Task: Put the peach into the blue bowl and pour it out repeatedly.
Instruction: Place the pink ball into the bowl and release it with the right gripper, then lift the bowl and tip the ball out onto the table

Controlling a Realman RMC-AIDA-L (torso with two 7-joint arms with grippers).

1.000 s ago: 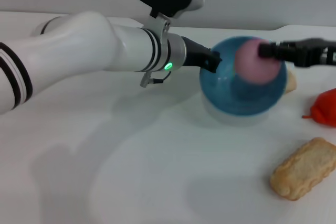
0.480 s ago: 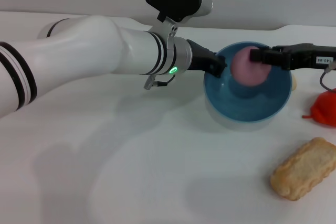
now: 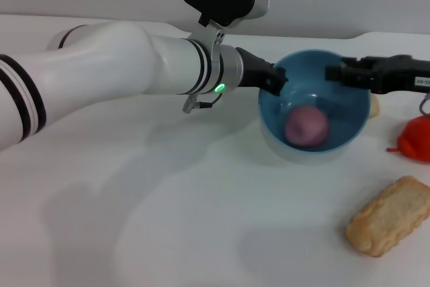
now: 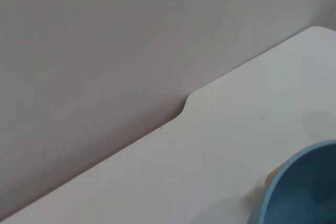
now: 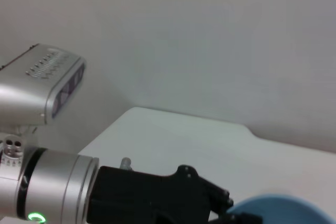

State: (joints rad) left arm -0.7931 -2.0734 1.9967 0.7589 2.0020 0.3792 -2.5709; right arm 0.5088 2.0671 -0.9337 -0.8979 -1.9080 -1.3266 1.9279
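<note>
peach (image 3: 306,126) rests inside blue bowl (image 3: 349,129). left hand (image 3: 274,81) clamped on rim, probably steadying while peach is put in. right hand (image 3: 334,73) above bowl, empty; finger gap unclear, cannot tell.

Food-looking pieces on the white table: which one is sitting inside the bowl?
The matte pink-mauve round peach alone rests inside the glossy light-blue bowl. The beige biscuit-like block and the red item lie outside on the white table.

The bowl (image 3: 314,113) is light blue and shiny. The peach (image 3: 306,126) is dull pink. The arm (image 3: 101,65) is white with black rings and a small green light. The surface (image 3: 168,220) is white. The biscuit (image 3: 390,216) is tan.
</note>
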